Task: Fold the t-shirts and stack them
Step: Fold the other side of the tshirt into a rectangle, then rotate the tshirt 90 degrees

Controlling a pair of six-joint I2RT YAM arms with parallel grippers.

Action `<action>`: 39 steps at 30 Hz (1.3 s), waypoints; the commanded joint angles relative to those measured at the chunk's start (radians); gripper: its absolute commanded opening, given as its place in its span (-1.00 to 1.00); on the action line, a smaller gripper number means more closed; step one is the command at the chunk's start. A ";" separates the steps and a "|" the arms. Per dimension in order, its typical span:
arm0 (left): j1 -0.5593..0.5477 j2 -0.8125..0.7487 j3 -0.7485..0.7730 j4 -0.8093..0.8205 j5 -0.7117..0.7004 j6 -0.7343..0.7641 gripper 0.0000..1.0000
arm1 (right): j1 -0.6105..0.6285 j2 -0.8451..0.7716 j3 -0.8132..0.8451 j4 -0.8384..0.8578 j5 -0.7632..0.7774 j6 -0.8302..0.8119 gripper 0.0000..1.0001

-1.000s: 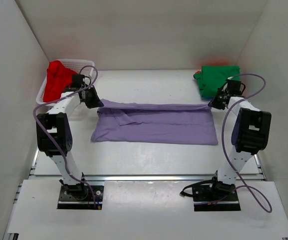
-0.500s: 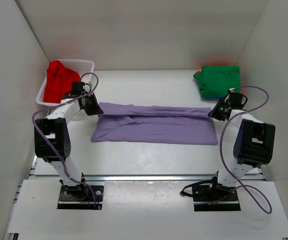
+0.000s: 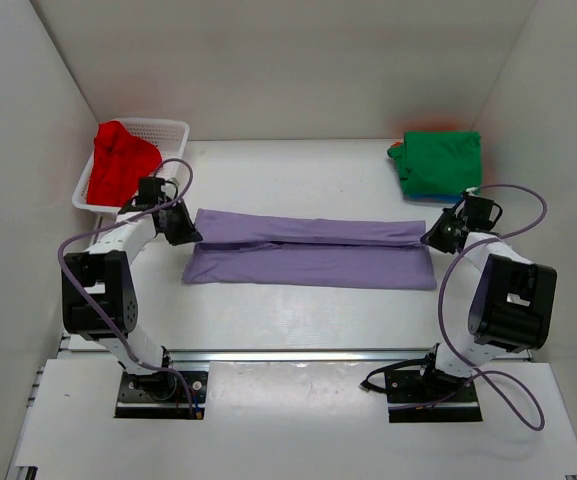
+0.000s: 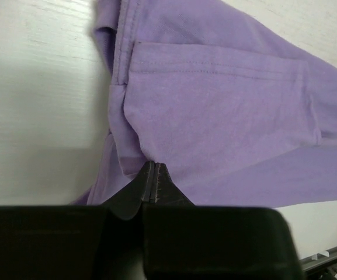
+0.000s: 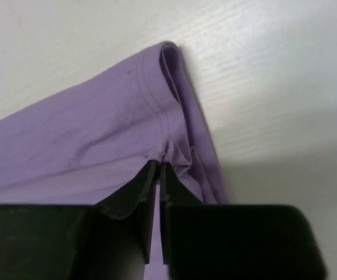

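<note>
The lavender t-shirt (image 3: 313,250) lies in the middle of the counter (image 3: 298,180), folded lengthwise into a long band with its far edge doubled over towards me. At its left end I see the left jaws closed on the folded cloth (image 4: 215,99), and at its right end the right jaws are closed on the hem corner (image 5: 98,134), where the cloth wrinkles. A folded green t-shirt (image 3: 438,162) rests at the far right. A red t-shirt (image 3: 118,165) hangs in the white basket (image 3: 173,127) at the far left.
</note>
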 commanded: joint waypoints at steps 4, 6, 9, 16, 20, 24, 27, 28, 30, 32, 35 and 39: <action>0.009 -0.135 -0.061 -0.011 -0.071 -0.017 -0.42 | -0.025 -0.133 -0.044 -0.097 0.110 0.040 -0.67; 0.012 -0.169 -0.081 -0.002 -0.103 -0.051 -0.36 | -0.013 -0.187 -0.067 -0.096 0.140 0.047 -0.53; 0.016 -0.222 -0.105 0.008 -0.122 -0.071 -0.26 | 0.009 -0.254 -0.081 -0.093 0.195 0.058 -0.34; -0.066 -0.223 -0.139 0.099 -0.076 -0.148 -0.19 | 0.073 -0.110 0.086 -0.102 0.077 -0.037 -0.33; -0.166 -0.128 -0.133 0.124 -0.072 -0.185 -0.31 | 0.104 0.055 0.199 -0.119 0.022 -0.052 -0.68; -0.246 -0.016 -0.116 0.145 -0.111 -0.220 -0.42 | 0.122 0.184 0.287 -0.151 0.009 -0.054 -0.97; -0.264 0.068 -0.110 0.168 -0.125 -0.254 -0.44 | 0.137 0.240 0.305 -0.200 0.040 -0.026 -1.00; -0.269 0.105 -0.089 0.163 -0.135 -0.261 -0.45 | 0.142 0.256 0.308 -0.214 0.061 -0.023 -1.00; -0.269 0.172 0.003 0.148 -0.143 -0.277 -0.46 | 0.142 0.276 0.324 -0.286 0.097 -0.006 -1.00; -0.270 0.283 0.124 0.095 -0.148 -0.283 -0.51 | 0.145 0.296 0.327 -0.349 0.141 0.005 -1.00; -0.278 0.434 0.378 0.024 -0.143 -0.295 -0.56 | 0.193 0.290 0.321 -0.447 0.212 0.034 -1.00; -0.330 0.709 0.882 -0.170 -0.140 -0.284 -0.60 | 0.303 0.125 0.168 -0.463 0.200 0.173 -1.00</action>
